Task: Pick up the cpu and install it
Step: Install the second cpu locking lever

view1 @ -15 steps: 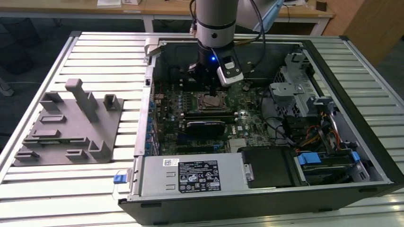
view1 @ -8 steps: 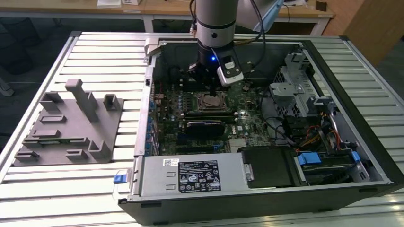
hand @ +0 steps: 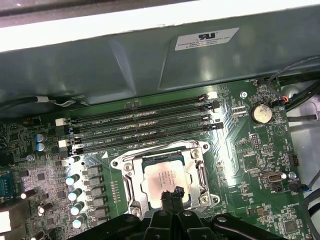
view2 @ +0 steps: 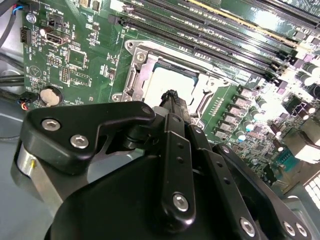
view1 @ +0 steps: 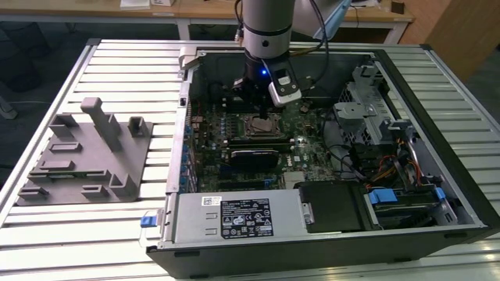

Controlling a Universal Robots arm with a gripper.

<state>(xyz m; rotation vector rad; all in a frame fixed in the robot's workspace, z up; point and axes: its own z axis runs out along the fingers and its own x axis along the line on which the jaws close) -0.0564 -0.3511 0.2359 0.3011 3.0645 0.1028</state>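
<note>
Black matte end effector (hand: 172,194), fingers pinched together, is hovering just over the cpu (hand: 164,179), gripping nothing. Pale silvery square chip is sitting inside its metal-framed socket (hand: 202,176) on the green motherboard (hand: 260,150).

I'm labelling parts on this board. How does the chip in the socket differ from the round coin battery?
The cpu is square with a pale silvery matte top; the coin battery is round and shinier. The cpu sits inside a metal socket frame below the memory slots; the battery stands apart, off the slots' end. The gripper hangs over the cpu, not the battery. Both are flat and metallic.
</note>
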